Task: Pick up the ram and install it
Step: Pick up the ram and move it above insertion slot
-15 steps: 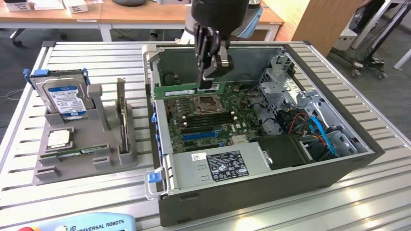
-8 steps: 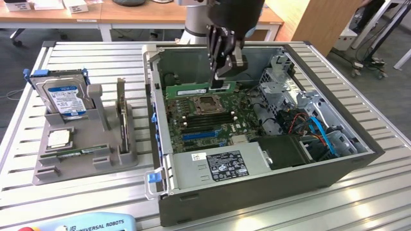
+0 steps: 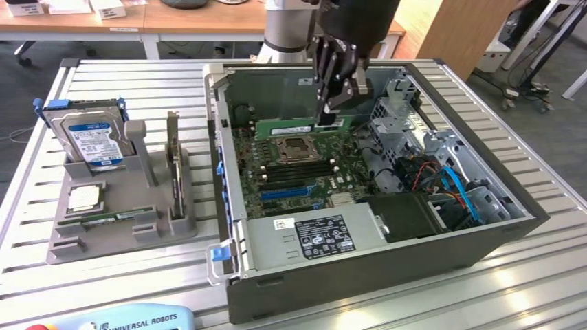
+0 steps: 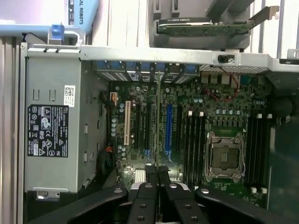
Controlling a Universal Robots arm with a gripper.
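In front of the open grey metal computer case [image 3: 385,275], closest to me, a blue pendant marked Universal Robots [image 3: 128,320] lies on the ribbed metal surface [image 3: 513,289].

At the case's near end I see a silver power supply box with a black-and-white label [image 3: 312,237]. Past that is the green motherboard [image 3: 275,172] with blue and black slots. The square silver processor socket [image 3: 298,148] sits mid-board.

The claw [image 3: 328,117] is over the case, pinched narrow on the ram [image 3: 295,128], a long thin green circuit-board stick with a white label. The ram hangs level under the fingertips, high over the slots, on the power supply side of the socket. Its lower edge is clear of the board.

Wrist view: the claw [image 4: 158,173] has its fingers pressed together on the ram [image 4: 158,116], seen edge-on as a thin line over the board.

Outside the case, on the exterior view's left, a grey plastic holder [image 3: 156,227] stands on the surface. Working away from me, it carries:
- a second green stick [image 3: 115,218] lying flat
- a square silver processor chip [image 3: 84,198]
- a board standing upright [image 3: 174,165]
- a silver hard drive with a blue label [image 3: 92,141], propped up

Beyond the case are wooden desks [image 3: 183,20].
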